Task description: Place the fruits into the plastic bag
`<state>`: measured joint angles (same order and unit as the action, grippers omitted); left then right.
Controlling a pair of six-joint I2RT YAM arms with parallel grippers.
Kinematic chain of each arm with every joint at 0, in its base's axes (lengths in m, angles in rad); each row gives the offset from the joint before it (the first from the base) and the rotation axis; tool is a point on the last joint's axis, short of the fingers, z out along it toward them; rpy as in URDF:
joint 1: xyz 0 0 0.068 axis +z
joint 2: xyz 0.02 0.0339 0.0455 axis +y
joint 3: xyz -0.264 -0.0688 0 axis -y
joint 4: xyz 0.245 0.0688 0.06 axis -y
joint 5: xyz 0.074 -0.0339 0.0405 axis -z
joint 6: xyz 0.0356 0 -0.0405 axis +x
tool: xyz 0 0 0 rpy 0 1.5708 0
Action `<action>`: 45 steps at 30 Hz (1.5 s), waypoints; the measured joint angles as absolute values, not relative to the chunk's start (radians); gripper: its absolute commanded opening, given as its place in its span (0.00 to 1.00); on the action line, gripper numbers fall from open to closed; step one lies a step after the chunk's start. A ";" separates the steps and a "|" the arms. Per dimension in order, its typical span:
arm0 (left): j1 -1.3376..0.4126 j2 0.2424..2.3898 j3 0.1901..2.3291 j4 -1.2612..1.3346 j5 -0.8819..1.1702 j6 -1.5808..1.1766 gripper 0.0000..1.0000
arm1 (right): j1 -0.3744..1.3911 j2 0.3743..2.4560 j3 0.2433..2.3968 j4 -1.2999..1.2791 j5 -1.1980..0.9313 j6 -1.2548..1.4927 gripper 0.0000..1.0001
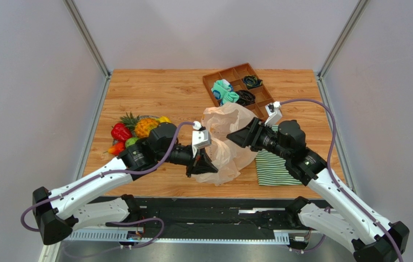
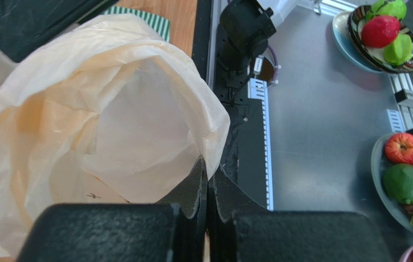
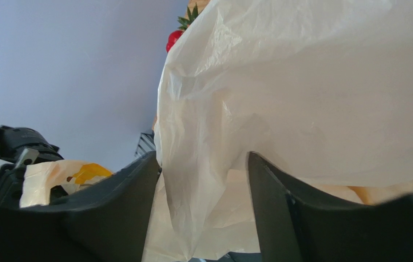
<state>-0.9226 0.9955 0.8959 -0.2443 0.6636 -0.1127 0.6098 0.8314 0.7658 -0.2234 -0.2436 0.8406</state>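
Note:
The plastic bag (image 1: 226, 136) stands crumpled in the middle of the table, its mouth held up between both arms. My left gripper (image 1: 202, 165) is shut on the bag's rim (image 2: 214, 139), jaws pressed together on the thin film (image 2: 207, 169). From the right, my right gripper (image 1: 237, 136) is open, its fingers either side of a hanging fold of the bag (image 3: 203, 164) without pinching it. The fruits (image 1: 137, 131) lie in a pile at the left: an orange pineapple (image 1: 144, 126), a red one (image 1: 120, 132), a green one (image 1: 132, 142) and a yellow one (image 1: 164, 119).
A brown compartment tray (image 1: 230, 73) with teal and black cloth bundles sits at the back right. A green-and-white striped cloth (image 1: 277, 166) lies under the right arm. In the left wrist view, dishes of other fruit (image 2: 375, 158) stand on the metal surface beyond the table's near edge.

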 measured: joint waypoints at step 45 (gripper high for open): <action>-0.808 1.109 0.631 0.233 0.387 -0.838 0.96 | 0.615 0.302 0.521 -0.363 -0.290 0.522 0.00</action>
